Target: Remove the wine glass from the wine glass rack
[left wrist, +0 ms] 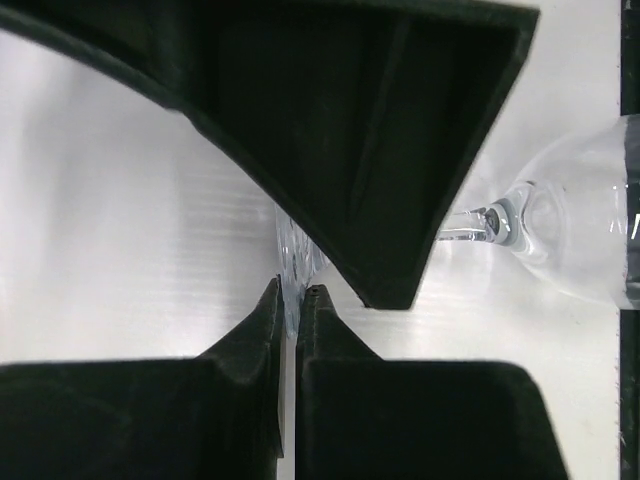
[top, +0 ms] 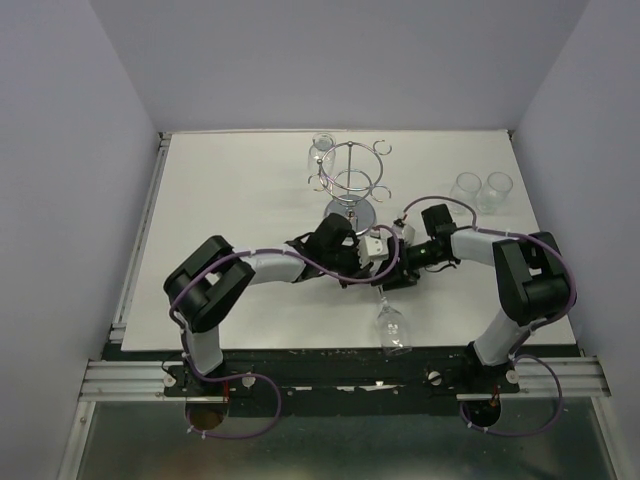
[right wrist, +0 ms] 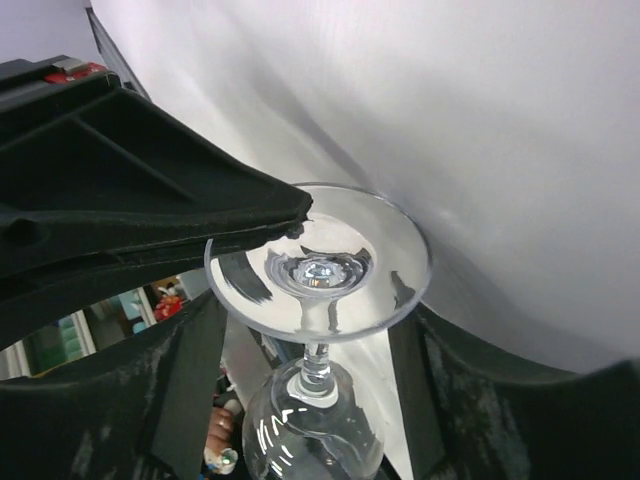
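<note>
— Where is the wine glass?

— Off the wine glass rack. It is held over the counter by the middle of the near edge, with its bowl toward that edge and its foot toward the rack. The rack stands near the middle of the far edge, and another glass hangs on it.

— From overhead the arms hide the grip.

— The left wrist view shows it. The left tool is nearly closed, pinching the rim of the foot, seen edge-on. The right wrist view shows the foot face-on. There the right tool is spread wide, one finger on either side of the stem.

— Any lettering?

— A red patch on the left tool, too small to read.
</note>
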{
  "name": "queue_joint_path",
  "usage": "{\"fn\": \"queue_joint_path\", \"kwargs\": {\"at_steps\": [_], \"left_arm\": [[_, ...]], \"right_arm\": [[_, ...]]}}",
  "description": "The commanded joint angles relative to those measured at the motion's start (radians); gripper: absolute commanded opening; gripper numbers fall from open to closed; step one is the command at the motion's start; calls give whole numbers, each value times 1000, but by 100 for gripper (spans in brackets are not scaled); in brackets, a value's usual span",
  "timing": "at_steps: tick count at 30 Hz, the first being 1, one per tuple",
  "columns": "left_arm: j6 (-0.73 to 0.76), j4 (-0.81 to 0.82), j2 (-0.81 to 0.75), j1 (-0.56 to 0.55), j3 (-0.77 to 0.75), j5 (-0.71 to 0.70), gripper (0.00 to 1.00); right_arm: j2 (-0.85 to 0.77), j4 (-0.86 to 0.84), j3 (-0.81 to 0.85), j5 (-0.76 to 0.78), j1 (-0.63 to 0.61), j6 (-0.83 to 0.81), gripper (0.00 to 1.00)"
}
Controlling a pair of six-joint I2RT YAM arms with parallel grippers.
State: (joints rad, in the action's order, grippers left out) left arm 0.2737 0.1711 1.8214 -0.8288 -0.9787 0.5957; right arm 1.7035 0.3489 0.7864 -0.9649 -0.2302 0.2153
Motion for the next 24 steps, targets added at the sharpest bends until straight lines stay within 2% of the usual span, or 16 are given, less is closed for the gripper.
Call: {"fn": "queue_joint_path", "kwargs": {"at_steps": [1, 8, 15, 19, 24], "left_arm": [[-14, -62, -66, -6, 67, 15, 0], [-59, -126, -189, 20, 155, 53, 0], [-140, -159, -243, 128, 222, 108, 0], [-177, -154, -260, 177, 230, 124, 0], [-191, -145, -264, 206, 233, 139, 0]], "right_arm": [[-33, 22, 37, 26, -4, -54, 73], [-106, 110, 56, 41, -4, -204, 73], [-160, 244, 146, 45, -4, -391, 71], [-199, 386, 211, 49, -6, -580, 64], [-369, 407, 159, 77, -17, -795, 64]]}}
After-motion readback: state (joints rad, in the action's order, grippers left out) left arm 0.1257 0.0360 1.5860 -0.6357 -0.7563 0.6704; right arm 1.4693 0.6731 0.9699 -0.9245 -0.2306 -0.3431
